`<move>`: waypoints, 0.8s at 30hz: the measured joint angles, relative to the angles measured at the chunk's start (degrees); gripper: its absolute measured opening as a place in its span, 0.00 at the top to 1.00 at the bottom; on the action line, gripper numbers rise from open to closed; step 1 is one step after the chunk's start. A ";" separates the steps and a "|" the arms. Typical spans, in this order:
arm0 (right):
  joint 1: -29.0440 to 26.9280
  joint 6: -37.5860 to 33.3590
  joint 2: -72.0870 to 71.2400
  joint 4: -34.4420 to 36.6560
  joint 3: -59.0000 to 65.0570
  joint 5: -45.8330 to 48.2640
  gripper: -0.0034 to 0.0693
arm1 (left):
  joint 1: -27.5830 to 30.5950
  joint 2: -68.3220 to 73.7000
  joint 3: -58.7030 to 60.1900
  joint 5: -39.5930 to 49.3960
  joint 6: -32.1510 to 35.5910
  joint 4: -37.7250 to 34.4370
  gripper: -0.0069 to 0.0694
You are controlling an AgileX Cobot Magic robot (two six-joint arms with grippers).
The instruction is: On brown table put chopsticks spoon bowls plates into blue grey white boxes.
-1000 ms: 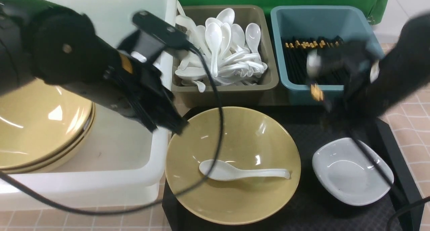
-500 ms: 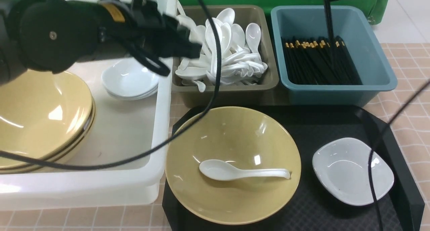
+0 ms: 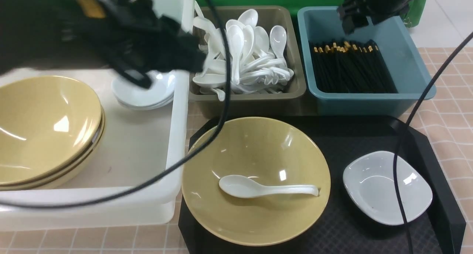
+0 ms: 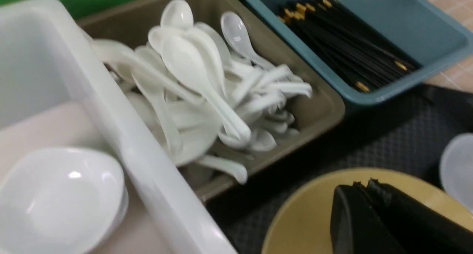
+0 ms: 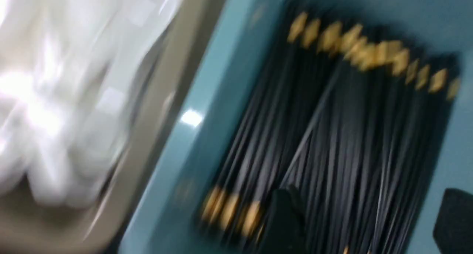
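A yellow bowl point(image 3: 258, 154) sits on the black tray point(image 3: 351, 136) with a white spoon point(image 3: 266, 189) lying in it. Beside it on the tray is a small white plate point(image 3: 388, 187). My left gripper point(image 3: 197, 62) point(image 4: 364, 184), blurred, hangs shut and empty over the edge between the white tub point(image 3: 173, 136) and the grey box point(image 3: 251, 102) full of spoons. My right gripper point(image 3: 353, 19) point(image 5: 369, 224) is open and holds nothing above the chopsticks point(image 3: 351, 67) point(image 5: 332, 136) lying in the blue box point(image 3: 373, 102).
The white tub holds stacked yellow bowls point(image 3: 44, 128) and stacked white plates point(image 3: 144, 95). Black cables from both arms hang across the tray. The brown table point(image 3: 454, 84) shows at the right of the blue box and tray.
The left arm has risen higher over the tub's edge. The right arm has lifted from the blue box's front to its far end, and its jaws have opened.
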 joint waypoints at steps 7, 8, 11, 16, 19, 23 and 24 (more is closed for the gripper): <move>6.62 -7.71 -12.24 7.60 11.33 3.16 0.19 | 0.00 -12.47 4.41 14.90 -0.47 2.71 0.91; 8.31 -9.34 -14.49 7.88 14.50 3.16 0.19 | 0.00 -14.22 5.56 16.28 -0.53 2.98 0.91; 14.14 -15.07 -20.04 8.84 25.01 3.42 0.19 | 0.00 -18.65 11.00 18.60 -0.53 3.24 0.91; 22.68 -24.41 -22.01 9.16 36.24 3.16 0.19 | 0.00 -22.91 18.70 18.46 -0.53 3.18 0.91; 25.82 -28.33 -20.92 9.16 40.01 0.93 0.19 | 0.00 -23.96 21.84 17.58 -0.53 2.75 0.91; 28.53 -33.68 -16.19 8.86 41.66 -4.94 0.19 | 0.00 -24.41 25.02 16.79 0.27 0.63 0.91; 28.59 -34.16 -15.04 8.26 41.66 -6.38 0.19 | 0.00 -24.41 25.33 16.72 0.72 0.39 0.91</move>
